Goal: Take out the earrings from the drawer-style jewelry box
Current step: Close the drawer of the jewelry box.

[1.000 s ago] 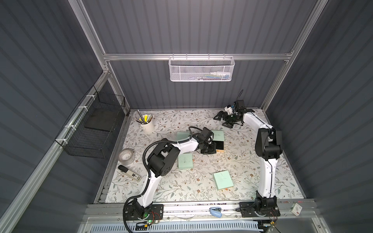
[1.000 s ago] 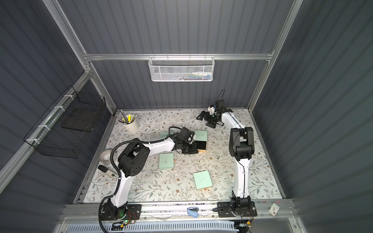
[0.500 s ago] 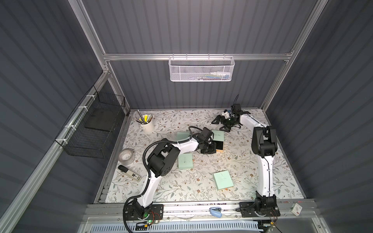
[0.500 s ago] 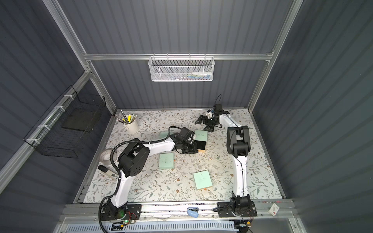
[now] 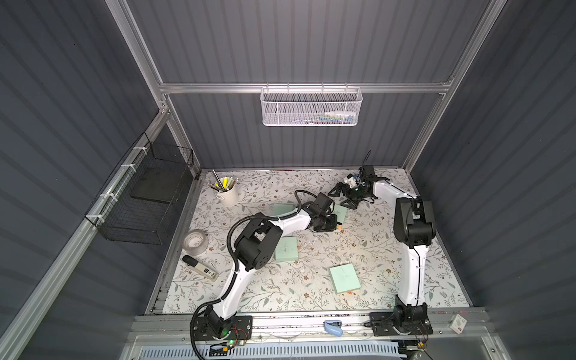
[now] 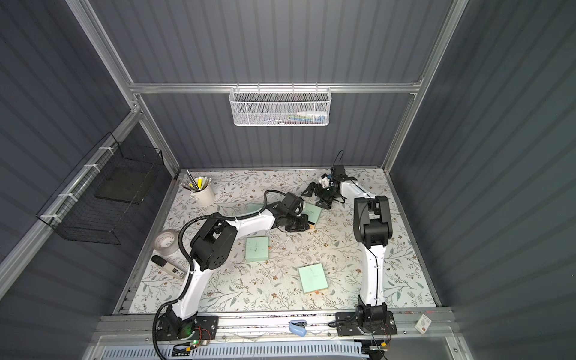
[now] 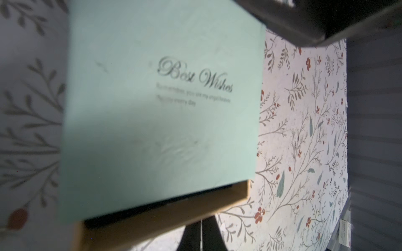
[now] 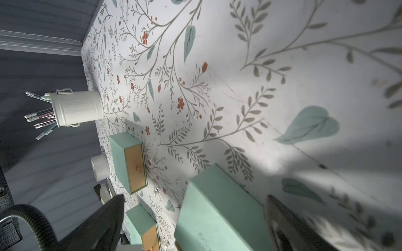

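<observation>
A mint jewelry box [image 7: 161,108] with "Best Wishes" on its lid lies mid-table [image 5: 342,212]. Its brown drawer [image 7: 165,217] sticks out a little, showing a dark gap. My left gripper [image 7: 201,235] is shut right at the drawer front; the front hides its tips. My right gripper [image 8: 193,221] hangs open over the far side of the same box [image 8: 217,213], one finger to either side [image 5: 342,198]. Tiny whitish earrings [image 8: 155,191] lie on the mat beside another box [image 8: 128,160]. Nothing shows inside the drawer.
Two more mint boxes [image 5: 286,248] [image 5: 344,278] lie nearer the front, and another [image 5: 282,209] sits behind the left arm. A white cup of pens [image 5: 227,193], a tape roll [image 5: 194,242] and a marker [image 5: 201,270] stand along the left side.
The right gripper has come slightly forward and down over the box. The left arm has moved a little toward the back, and the drawer has gone most of the way in.
</observation>
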Robot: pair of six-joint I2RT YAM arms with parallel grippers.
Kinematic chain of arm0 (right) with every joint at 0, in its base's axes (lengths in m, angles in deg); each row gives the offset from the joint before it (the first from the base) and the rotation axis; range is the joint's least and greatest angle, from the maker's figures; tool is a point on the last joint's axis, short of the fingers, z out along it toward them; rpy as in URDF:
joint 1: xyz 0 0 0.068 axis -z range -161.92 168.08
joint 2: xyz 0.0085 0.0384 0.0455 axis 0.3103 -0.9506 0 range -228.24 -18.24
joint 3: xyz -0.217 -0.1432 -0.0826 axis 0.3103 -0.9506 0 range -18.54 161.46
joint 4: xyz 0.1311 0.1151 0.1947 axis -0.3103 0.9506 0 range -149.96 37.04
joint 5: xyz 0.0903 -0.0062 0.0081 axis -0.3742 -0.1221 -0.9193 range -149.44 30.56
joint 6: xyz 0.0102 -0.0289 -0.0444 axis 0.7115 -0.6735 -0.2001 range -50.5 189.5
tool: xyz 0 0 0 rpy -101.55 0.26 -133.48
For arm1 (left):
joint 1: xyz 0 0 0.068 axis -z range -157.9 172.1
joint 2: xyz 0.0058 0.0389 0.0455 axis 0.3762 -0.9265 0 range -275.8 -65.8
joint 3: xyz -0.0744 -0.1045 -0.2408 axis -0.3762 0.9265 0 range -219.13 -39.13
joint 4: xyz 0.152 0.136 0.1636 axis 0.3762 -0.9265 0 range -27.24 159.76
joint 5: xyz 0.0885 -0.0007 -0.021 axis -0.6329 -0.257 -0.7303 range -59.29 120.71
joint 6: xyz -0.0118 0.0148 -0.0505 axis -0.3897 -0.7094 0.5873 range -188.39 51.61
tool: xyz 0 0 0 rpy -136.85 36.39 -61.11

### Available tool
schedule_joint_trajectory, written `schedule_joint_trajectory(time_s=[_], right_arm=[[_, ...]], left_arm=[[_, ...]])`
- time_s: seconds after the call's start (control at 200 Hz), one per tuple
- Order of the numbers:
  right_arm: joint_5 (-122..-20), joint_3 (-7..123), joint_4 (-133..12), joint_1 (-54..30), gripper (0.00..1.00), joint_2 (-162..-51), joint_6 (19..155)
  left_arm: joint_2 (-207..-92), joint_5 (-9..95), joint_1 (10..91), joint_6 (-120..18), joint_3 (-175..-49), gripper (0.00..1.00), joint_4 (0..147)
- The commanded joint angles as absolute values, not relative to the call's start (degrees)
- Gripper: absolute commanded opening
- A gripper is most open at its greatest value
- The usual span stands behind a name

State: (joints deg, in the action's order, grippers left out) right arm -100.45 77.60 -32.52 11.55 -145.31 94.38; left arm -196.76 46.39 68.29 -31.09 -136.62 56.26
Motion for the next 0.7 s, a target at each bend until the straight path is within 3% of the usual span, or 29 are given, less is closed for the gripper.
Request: schedule_joint_trajectory(time_s=[0.0, 0.38, 0.695], right_arm=[[-101.8, 73.8, -34.8, 11.7, 0.99, -142.1, 96.2], [-100.2, 55.6, -47.9, 13.2, 0.99, -130.3, 103.5], [-96.9, 49.0, -51.6, 13.2, 0.99, -127.9, 106.1]], left_arm=[[-198.6, 44.1, 68.5, -33.1, -140.7, 0.07, 54.9], [-201.1, 42.6, 66.8, -33.3, -145.1, 0.08, 52.1], [-199.6, 43.9, 63.3, -33.1, -144.7, 0.12, 52.0]])
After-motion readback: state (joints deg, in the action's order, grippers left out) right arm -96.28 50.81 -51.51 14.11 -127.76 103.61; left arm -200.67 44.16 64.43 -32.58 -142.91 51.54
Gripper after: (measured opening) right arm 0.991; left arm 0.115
